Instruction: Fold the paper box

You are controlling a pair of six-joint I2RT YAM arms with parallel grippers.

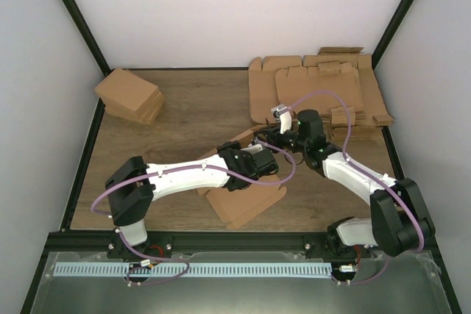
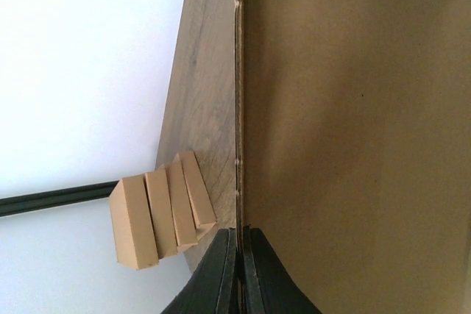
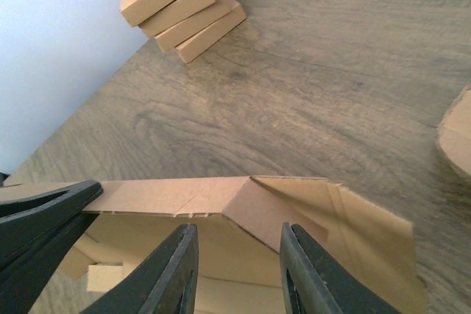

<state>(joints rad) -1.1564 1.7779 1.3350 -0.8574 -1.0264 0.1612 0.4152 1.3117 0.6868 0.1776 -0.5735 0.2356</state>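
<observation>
**Top external.**
- Paper box (image 1: 246,204): a partly raised die-cut blank on the desk (image 1: 184,115). Rounded flaps lie flat on the near side of both claws, and one panel is lifted between them.
- Its long axis appears to run from those near flaps away toward the far right. The arms hide the middle, so this is a judgement.
- Left claw (image 1: 257,158) and right claw (image 1: 274,136) sit close together over the raised panel.
- A stack of flat sheets (image 1: 316,86) lies beyond the right claw. A pile of cartons (image 1: 131,95) lies well off beyond and left of the left claw.

**Left wrist.**
- Left claw (image 2: 240,233): jaws pressed together on the thin edge of an upright box wall (image 2: 353,145).
- The wall stands on edge and runs straight out ahead of the fingers.
- The cartons (image 2: 158,211) are to one side.

**Right wrist.**
- Right claw (image 3: 237,233): jaws parted partway, gripping nothing.
- The creased top edge of the box (image 3: 250,200) lies just ahead of and between the fingers (image 3: 173,270), running crosswise to them.

**Step in hand (judged).** A side wall is being erected, with the left claw pinning it up. The next move calls for the right claw to close on or push the adjoining flap along its crease, while the left claw's grip keeps the wall from falling.
</observation>
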